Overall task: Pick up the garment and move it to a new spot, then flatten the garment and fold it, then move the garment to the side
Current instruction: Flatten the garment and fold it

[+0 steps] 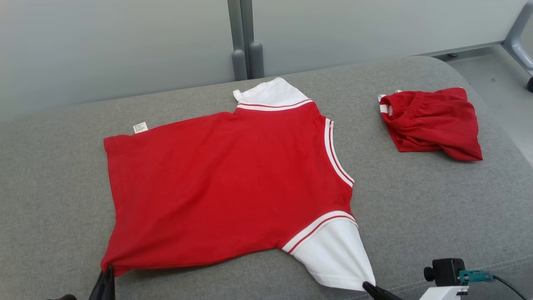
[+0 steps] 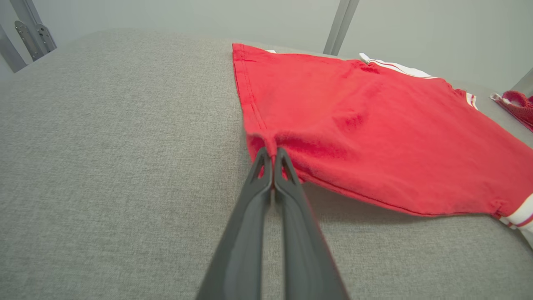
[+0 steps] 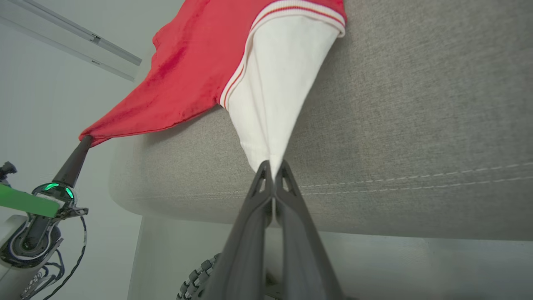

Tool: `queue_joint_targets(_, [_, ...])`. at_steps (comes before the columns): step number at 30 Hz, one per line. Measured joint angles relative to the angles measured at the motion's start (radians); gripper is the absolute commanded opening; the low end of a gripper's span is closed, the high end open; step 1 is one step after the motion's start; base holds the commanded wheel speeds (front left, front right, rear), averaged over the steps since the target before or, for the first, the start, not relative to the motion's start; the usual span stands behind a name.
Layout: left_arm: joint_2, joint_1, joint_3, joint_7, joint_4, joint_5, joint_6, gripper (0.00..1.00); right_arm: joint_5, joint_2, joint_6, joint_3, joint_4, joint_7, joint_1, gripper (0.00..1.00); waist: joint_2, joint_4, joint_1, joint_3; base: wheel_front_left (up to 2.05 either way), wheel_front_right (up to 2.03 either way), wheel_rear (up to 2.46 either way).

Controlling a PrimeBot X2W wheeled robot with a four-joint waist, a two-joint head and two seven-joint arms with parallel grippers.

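We're pinching the red shirt at two points. Left gripper is clamping its near hem corner, and right gripper is clamping the tip of the near white sleeve. Both finger pairs are pressing together on cloth. Shirt is lying spread on the grey cushion, reaching its front edge. Red shorts are sitting well apart, far right.

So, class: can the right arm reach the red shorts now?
Probably not yet: the right gripper is shut on the shirt's white sleeve, so it must let go first; the path to the red shorts looks free.
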Motion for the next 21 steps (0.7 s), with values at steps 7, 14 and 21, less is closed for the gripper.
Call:
queue_joint_targets(7, [0.020, -0.014, -0.032, 0.002, 0.070, 0.042, 0.001, 0.00, -0.002, 0.016, -0.007, 0.000, 0.025, -0.002, -0.003, 0.00, 0.0000, -0.004, 0.0000, 0.006, 0.00, 0.00, 0.00])
queue_joint_targets(14, [0.013, -0.052, -0.048, 0.010, 0.146, 0.057, 0.011, 0.49, -0.045, 0.045, -0.018, -0.009, 0.114, -0.053, -0.028, 0.88, 0.0000, -0.003, 0.0000, 0.009, 0.00, 0.00, 0.00])
queue_joint_targets(21, [-0.004, -0.071, -0.048, 0.024, 0.204, 0.055, 0.020, 1.00, -0.067, 0.064, -0.026, -0.013, 0.197, -0.092, -0.034, 1.00, 0.0000, 0.004, 0.0000, 0.006, 0.00, 0.00, 0.00])
